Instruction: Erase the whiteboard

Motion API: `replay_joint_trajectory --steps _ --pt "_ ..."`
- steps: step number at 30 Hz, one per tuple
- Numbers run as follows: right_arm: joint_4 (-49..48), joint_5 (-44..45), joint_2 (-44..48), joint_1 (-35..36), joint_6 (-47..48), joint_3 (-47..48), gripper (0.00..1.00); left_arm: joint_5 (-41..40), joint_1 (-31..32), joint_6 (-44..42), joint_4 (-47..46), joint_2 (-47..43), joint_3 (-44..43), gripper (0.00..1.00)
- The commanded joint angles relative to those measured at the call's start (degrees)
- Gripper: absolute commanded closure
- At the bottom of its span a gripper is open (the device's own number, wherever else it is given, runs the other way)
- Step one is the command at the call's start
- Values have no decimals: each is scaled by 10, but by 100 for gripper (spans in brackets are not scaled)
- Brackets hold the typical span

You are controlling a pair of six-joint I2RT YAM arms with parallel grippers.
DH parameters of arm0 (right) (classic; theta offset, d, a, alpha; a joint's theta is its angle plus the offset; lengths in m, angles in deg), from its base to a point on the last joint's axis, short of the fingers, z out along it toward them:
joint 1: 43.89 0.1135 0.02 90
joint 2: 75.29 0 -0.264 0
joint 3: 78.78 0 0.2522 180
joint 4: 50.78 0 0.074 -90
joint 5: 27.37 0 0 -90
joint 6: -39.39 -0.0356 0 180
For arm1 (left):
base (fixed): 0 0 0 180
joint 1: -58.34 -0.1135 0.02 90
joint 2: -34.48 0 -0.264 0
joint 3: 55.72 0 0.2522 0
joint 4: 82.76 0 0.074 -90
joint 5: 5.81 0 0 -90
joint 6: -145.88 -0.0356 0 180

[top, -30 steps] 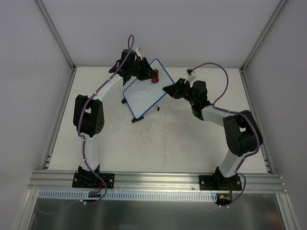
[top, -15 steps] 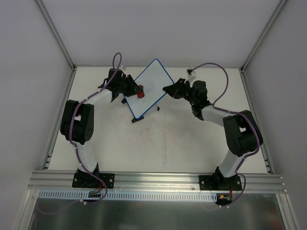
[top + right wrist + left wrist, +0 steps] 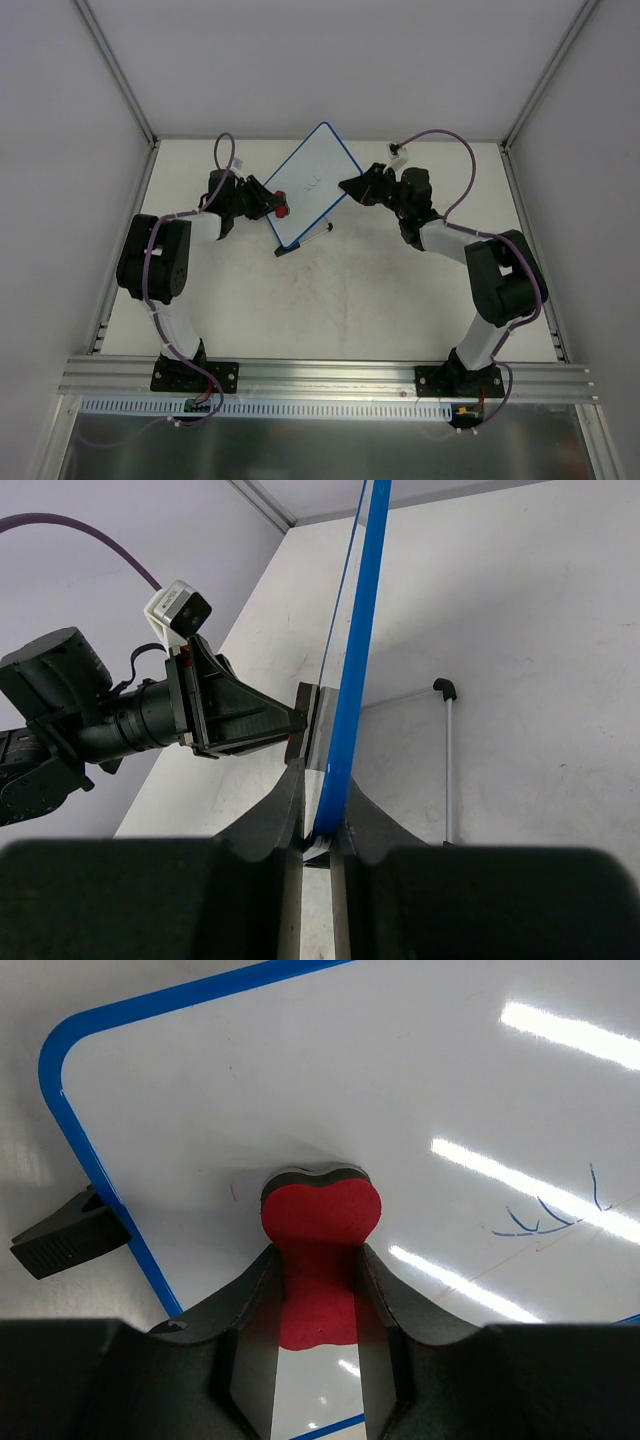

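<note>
Left claw (image 3: 272, 208) has drawn back from the far corner of the whiteboard (image 3: 318, 170) to its near-left corner; clamped on red eraser (image 3: 320, 1218), pad against board; blue scribbles (image 3: 545, 1222) alongside; right claw (image 3: 318, 825) pinches the blue frame; board stands tilted on counter (image 3: 340, 290).

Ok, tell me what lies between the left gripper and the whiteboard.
The red eraser: it is clamped in the left gripper, and its dark end appears to meet the whiteboard near the blue frame. The left wrist view shows it.
</note>
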Motion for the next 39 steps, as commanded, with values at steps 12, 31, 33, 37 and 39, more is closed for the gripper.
replay_joint_trajectory --steps 12,31,33,37,39 --pt "21 -61 -11 29 80 13 100 -34 157 -59 296 92 -268 100" --pt "22 -66 -13 29 83 15 100 24 170 -268 466 205 -599 100" --pt "22 -65 -14 29 82 15 100 39 171 -283 472 209 -623 100" --pt "22 -66 -16 29 81 16 100 51 170 -309 491 214 -642 100" --pt "22 -67 -17 30 81 17 100 63 171 -311 498 217 -643 100"
